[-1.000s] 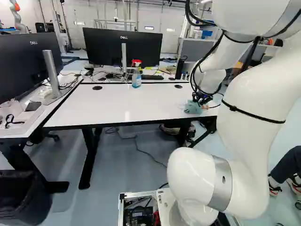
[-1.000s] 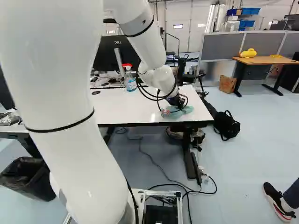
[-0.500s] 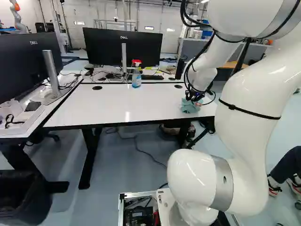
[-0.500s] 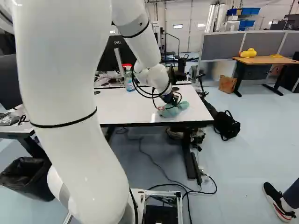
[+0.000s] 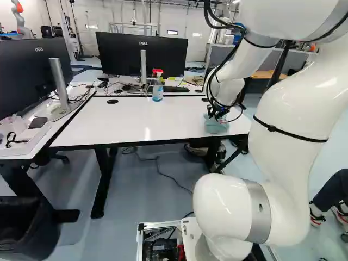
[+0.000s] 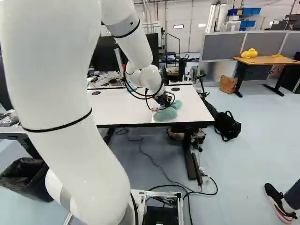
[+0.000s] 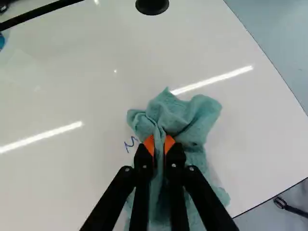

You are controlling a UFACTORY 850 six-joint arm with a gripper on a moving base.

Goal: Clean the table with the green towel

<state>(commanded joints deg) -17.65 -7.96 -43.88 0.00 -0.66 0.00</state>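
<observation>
Over the right part of the white table (image 5: 147, 117), my gripper (image 6: 161, 104) holds the green towel (image 6: 167, 112) low at the tabletop. In the wrist view the gripper (image 7: 160, 144) has a fold of the green towel (image 7: 180, 115) pinched between its orange pads. The cloth bunches ahead of the fingers and spreads out beneath them. A small blue pen mark (image 7: 130, 143) shows on the white surface close beside the towel and fingers.
A spray bottle (image 5: 157, 89) with a red top stands toward the table's back edge, before a monitor (image 5: 142, 54). Another monitor (image 5: 30, 73) stands at the left. A black bin (image 5: 27, 228) is on the floor. Another robot (image 5: 20, 19) is far back.
The arm has swung leftward across the table in both base views, and the towel has moved along with the gripper. The base has stayed put.
</observation>
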